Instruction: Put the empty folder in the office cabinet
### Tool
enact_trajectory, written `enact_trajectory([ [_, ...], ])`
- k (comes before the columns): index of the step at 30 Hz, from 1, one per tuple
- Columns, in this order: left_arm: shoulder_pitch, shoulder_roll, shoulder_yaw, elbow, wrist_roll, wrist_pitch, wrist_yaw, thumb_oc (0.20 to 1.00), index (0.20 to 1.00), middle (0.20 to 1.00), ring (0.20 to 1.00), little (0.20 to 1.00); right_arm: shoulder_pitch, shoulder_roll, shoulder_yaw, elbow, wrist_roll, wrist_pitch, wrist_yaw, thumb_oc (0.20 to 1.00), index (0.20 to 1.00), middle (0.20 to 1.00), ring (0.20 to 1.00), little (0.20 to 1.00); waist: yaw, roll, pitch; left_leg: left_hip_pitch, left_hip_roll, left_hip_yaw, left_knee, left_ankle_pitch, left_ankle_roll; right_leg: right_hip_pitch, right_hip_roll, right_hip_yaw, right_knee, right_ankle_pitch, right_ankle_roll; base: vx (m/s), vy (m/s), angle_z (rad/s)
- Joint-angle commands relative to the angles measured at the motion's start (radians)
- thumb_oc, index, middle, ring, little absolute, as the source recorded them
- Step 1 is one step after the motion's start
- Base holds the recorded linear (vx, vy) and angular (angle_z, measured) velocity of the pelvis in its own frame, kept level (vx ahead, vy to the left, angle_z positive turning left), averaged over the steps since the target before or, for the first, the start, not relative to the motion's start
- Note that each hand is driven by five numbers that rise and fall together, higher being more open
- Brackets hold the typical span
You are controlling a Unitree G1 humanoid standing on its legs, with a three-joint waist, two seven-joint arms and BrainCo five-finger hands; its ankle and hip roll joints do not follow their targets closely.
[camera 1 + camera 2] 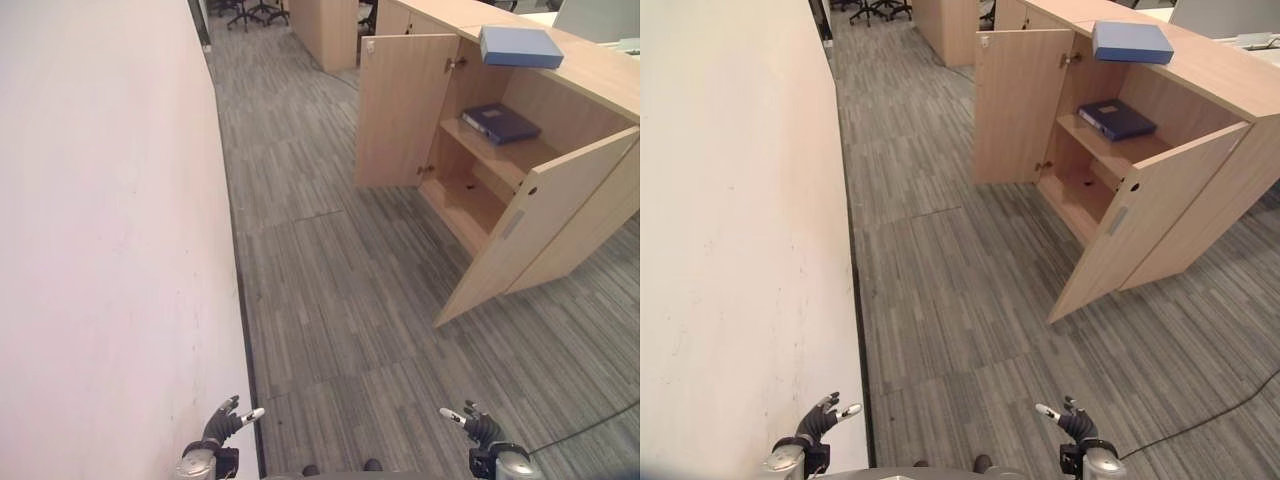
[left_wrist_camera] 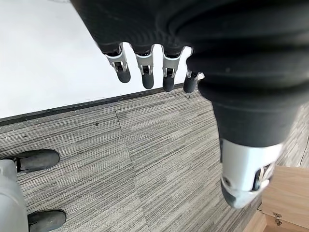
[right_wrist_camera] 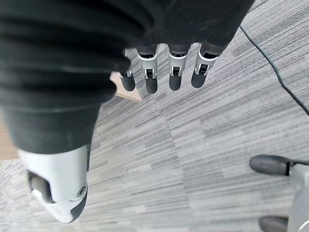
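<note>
A light blue folder [image 1: 520,46] lies flat on top of the wooden office cabinet [image 1: 600,75] at the upper right. Both cabinet doors stand open, the left door [image 1: 405,110] and the right door [image 1: 540,225]. A dark blue folder [image 1: 500,122] lies on the upper shelf inside. My left hand [image 1: 222,425] hangs low at the bottom left, beside the white wall, fingers relaxed and empty. My right hand [image 1: 478,425] hangs low at the bottom right, also open and empty. Both hands are far from the cabinet.
A white wall [image 1: 110,230] runs along the whole left side. Grey striped carpet [image 1: 330,300] lies between me and the cabinet. More wooden furniture [image 1: 325,30] and office chairs [image 1: 250,12] stand at the far end of the aisle.
</note>
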Motion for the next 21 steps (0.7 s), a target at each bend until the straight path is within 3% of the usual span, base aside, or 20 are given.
enact_trajectory([
  [1, -0.035, 0.031, 0.005, 0.03, -0.022, -0.038, -0.009, 1.0, 1.0, 1.0, 1.0, 1.0, -0.022, 0.002, 0.02, 0.023, -0.007, -0.029, -0.002, 1.0, 1.0, 1.0, 1.0, 1.0, 0.004, -0.037, -0.032, 0.006, 0.06, -0.009, 0.003, -0.037, -0.076, 0.013, -0.16, 0.014, 0.006, 0.019, 0.147, 0.0, 0.0, 0.0],
  [12, -0.039, 0.033, -0.004, 0.042, -0.013, -0.037, -0.011, 1.0, 1.0, 1.0, 1.0, 1.0, -0.025, -0.001, 0.037, 0.019, -0.015, -0.024, 0.006, 1.0, 1.0, 1.0, 1.0, 1.0, 0.005, -0.037, -0.032, 0.007, 0.065, -0.014, 0.003, -0.035, -0.08, 0.02, -0.153, 0.006, 0.007, 0.011, 0.141, 0.0, 0.0, 0.0],
  [21, -0.028, 0.035, -0.013, 0.007, -0.003, -0.041, -0.016, 1.0, 1.0, 1.0, 1.0, 1.0, -0.016, -0.002, 0.11, -0.151, -0.054, -0.034, 0.033, 1.0, 1.0, 1.0, 1.0, 1.0, 0.015, -0.033, -0.026, 0.001, 0.077, -0.023, 0.003, -0.024, -0.088, 0.023, -0.143, -0.007, 0.01, 0.004, 0.134, -0.01, -0.02, 0.01],
])
